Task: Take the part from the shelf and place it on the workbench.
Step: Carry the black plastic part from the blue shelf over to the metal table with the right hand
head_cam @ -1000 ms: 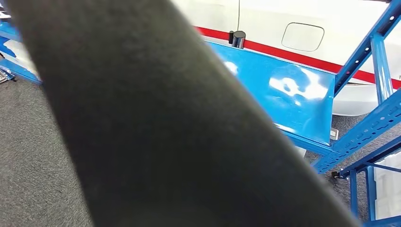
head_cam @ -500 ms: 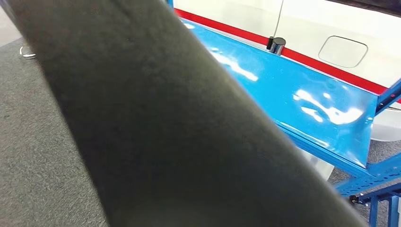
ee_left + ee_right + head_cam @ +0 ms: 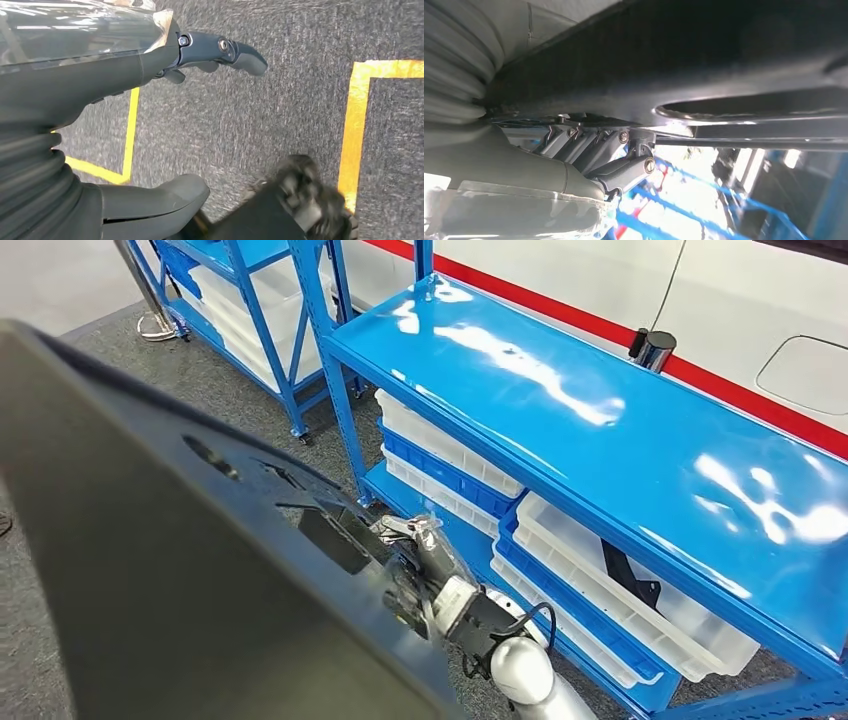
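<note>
The part (image 3: 180, 580) is a big flat dark panel with cut-outs, tilted close in front of me and covering the left of the head view. My right hand (image 3: 428, 575) holds it at its lower right edge. In the right wrist view the panel (image 3: 704, 55) runs across above the dark fingers (image 3: 624, 170), which press against its underside. My left hand (image 3: 75, 85) hangs over grey carpet. Floor shows between its fingers (image 3: 220, 50) and thumb (image 3: 160, 200), and nothing is in them.
A blue steel rack (image 3: 600, 430) with a glossy bare top stands ahead on the right, with white and blue trays (image 3: 620, 590) on its lower levels. A black cylinder (image 3: 652, 348) stands at its far edge. Another blue rack (image 3: 250, 300) stands behind. Yellow tape lines (image 3: 355, 125) mark the carpet.
The whole head picture has shifted, so the camera moved. The panel now covers less of it, and the rack's lower trays and my right hand have come into sight.
</note>
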Controlling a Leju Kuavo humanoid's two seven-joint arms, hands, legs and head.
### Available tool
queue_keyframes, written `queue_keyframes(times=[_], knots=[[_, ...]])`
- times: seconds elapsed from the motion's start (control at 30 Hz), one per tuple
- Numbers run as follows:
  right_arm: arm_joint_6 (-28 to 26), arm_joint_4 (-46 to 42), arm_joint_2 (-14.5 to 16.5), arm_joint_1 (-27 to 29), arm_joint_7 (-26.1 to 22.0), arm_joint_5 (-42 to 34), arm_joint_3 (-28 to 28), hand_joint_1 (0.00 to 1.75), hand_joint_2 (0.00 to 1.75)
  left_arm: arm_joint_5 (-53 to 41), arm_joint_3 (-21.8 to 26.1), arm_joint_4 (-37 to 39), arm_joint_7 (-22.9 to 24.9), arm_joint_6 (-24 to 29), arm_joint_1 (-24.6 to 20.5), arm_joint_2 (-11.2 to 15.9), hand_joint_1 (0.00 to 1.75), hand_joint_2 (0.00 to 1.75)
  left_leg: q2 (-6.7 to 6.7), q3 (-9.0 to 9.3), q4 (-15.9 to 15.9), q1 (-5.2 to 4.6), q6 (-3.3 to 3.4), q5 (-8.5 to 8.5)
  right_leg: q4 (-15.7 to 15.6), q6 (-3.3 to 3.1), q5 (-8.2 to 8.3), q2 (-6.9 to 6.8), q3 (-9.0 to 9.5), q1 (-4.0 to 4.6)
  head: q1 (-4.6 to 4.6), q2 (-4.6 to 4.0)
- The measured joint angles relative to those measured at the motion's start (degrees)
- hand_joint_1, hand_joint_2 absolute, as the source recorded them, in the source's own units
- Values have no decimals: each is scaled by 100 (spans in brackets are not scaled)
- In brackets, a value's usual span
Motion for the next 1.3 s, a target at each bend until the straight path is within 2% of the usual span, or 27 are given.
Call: queue_keyframes(times=[0.07, 0.1, 0.13, 0.2, 0.27, 0.3, 0.37, 0.4, 0.47, 0.53, 0.6, 0.63, 0.67, 0.73, 0.8, 0.87, 0.9, 0.93, 0.97, 1.03, 1.07, 1.1, 1.13, 1.17, 1.2, 1.23, 1.3], knots=[[26, 217, 13, -17, 65, 1, -1, 175, 175, -9, 10, -1, 8, -5, -19, 1, 0, 175, 136, -369, 745, 37, -48, -307, 2, -33, -10, -167, -5, 28, -3, 0], [37, 325, 17, -25, 91, 1, -2, 175, 175, -16, 21, -1, 11, -10, -21, 1, 0, 175, 157, -463, 928, 53, -64, -337, 3, -35, -13, -249, -7, 37, -3, 0], [45, 419, 26, -36, 113, 1, -2, 175, 175, -28, 32, -1, 15, -14, -21, 2, 0, 175, 178, -442, 887, 67, -73, -263, 3, -36, -16, -326, -7, 40, -3, 0], [64, 578, 57, -81, 143, 1, -3, 175, 175, -51, 52, -1, 22, -19, -35, 8, 0, 175, 340, -54, 177, 81, -65, 89, 4, -29, -25, -459, 3, 45, -2, 0], [86, 702, 86, -135, 167, 2, -5, 175, 175, -63, 62, -3, 31, -20, -75, 17, 0, 175, 535, 309, -501, 39, -27, 307, 12, 3, -46, -569, 5, 90, 8, 0], [94, 753, 96, -154, 176, 2, -5, 175, 175, -67, 67, -4, 34, -21, -94, 19, 0, 175, 574, 366, -631, 10, -3, 324, 14, 28, -56, -619, 6, 109, 16, 0], [99, 836, 118, -174, 188, 6, -5, 175, 175, -71, 79, -4, 37, -22, -107, 24, 0, 175, 451, 354, -669, -32, 66, 331, 4, 86, -68, -725, 19, 113, 33, 0], [101, 869, 131, -184, 190, 7, -5, 175, 175, -72, 86, -3, 38, -22, -102, 26, 0, 175, 384, 363, -693, -31, 104, 349, 20, 118, -89, -696, 18, 103, 33, 0], [101, 922, 148, -207, 189, 8, -3, 175, 175, -74, 103, -3, 41, -22, -110, 32, 0, 175, 249, 395, -744, -9, 192, 400, 316, 128, -258, -416, -105, 81, 37, 0], [103, 996, 128, -219, 187, 5, 0, 175, 175, -83, 115, -3, 42, -27, -138, 29, 0, 175, 103, 390, -751, 2, 238, 422, 1053, 75, -562, -100, -458, 64, 46, 0], [113, 1099, 94, -230, 172, -8, 0, 175, 175, -93, 125, -3, 38, -46, -151, 25, 0, 175, -75, 380, -748, -2, 247, 426, 1646, 84, -721, -22, -781, 61, 50, 0], [122, 1147, 80, -246, 147, -26, 0, 175, 175, -99, 129, -3, 30, -62, -152, 26, 0, 175, -165, 379, -742, -3, 246, 426, 1638, 124, -668, -8, -804, 60, 50, 0], [130, 1187, 68, -273, 115, -50, 0, 175, 175, -107, 132, -3, 19, -81, -154, 27, 0, 175, -255, 379, -734, -3, 244, 426, 1397, 178, -531, 16, -710, 52, 50, 0], [140, 1243, 53, -344, 54, -88, 1, 175, 175, -120, 136, -5, -2, -111, -168, 29, 0, 175, -423, 371, -694, -5, 219, 416, 602, 264, -193, 200, -357, 21, 50, 0], [143, 1282, 46, -395, 26, -98, 2, 175, 175, -125, 136, -8, -11, -120, -178, 30, 0, 175, -550, 333, -659, -12, 158, 409, 145, 239, -25, 343, -142, 8, 48, 0], [145, 1307, 50, -416, 14, -100, 2, 175, 175, -126, 137, -8, -15, -121, -169, 37, 0, 175, -646, 289, -667, 1, 85, 430, 97, 158, 7, 280, -114, 27, 46, 0], [145, 1313, 58, -432, 10, -101, 2, 175, 175, -126, 137, -7, -15, -122, -161, 43, 0, 175, -624, 270, -657, 9, 56, 426, 88, 124, 25, 230, -112, 19, 46, 0], [145, 1316, 69, -450, 7, -102, 3, 175, 175, -127, 136, -7, -15, -123, -157, 47, 0, 175, -513, 230, -593, 7, 30, 379, 75, 84, 38, 171, -109, 7, 41, 0], [145, 1317, 79, -466, 3, -107, 3, 175, 175, -128, 135, -7, -16, -123, -163, 50, 0, 175, -342, 137, -412, 4, 6, 266, 62, 38, 45, 103, -104, -6, 35, 0], [145, 1322, 84, -474, -3, -128, 3, 175, 175, -144, 135, -9, -19, -124, -187, 49, 0, 175, 27, -205, 273, 11, -37, -86, 56, -29, 36, -49, -101, 9, 26, 0], [145, 1326, 81, -472, -4, -143, 5, 175, 175, -155, 135, -9, -20, -124, -195, 46, 0, 175, 110, -406, 664, 28, -57, -241, 57, -46, 30, -132, -103, 25, 26, 0], [145, 1329, 78, -470, -3, -158, 9, 175, 175, -166, 135, -9, -20, -124, -193, 45, 0, 175, 147, -545, 929, 44, -72, -310, 57, -52, 25, -213, -105, 36, 25, 0], [145, 1332, 77, -472, -3, -174, 15, 175, 175, -173, 135, -9, -20, -124, -188, 44, 0, 175, 169, -580, 987, 58, -83, -274, 57, -57, 19, -291, -105, 41, 25, 0], [145, 1333, 78, -476, -3, -187, 24, 175, 175, -178, 136, -9, -20, -124, -185, 44, 0, 175, 201, -492, 811, 69, -87, -141, 57, -58, 14, -365, -101, 44, 25, 0], [145, 1333, 78, -484, -3, -202, 36, 175, 175, -183, 137, -10, -19, -124, -187, 46, 0, 175, 274, -299, 452, 76, -84, 45, 58, -51, 4, -434, -93, 44, 25, 0], [145, 1332, 79, -493, -3, -220, 47, 175, 175, -188, 138, -13, -18, -124, -196, 49, 0, 175, 423, -68, 31, 69, -77, 201, 59, -37, -9, -494, -82, 59, 25, 0], [145, 1330, 79, -511, -1, -253, 63, 175, 175, -205, 139, -21, -14, -124, -223, 55, 0, 175, 614, 227, -509, 31, -32, 358, 64, 16, -44, -602, -60, 106, 39, 0]])
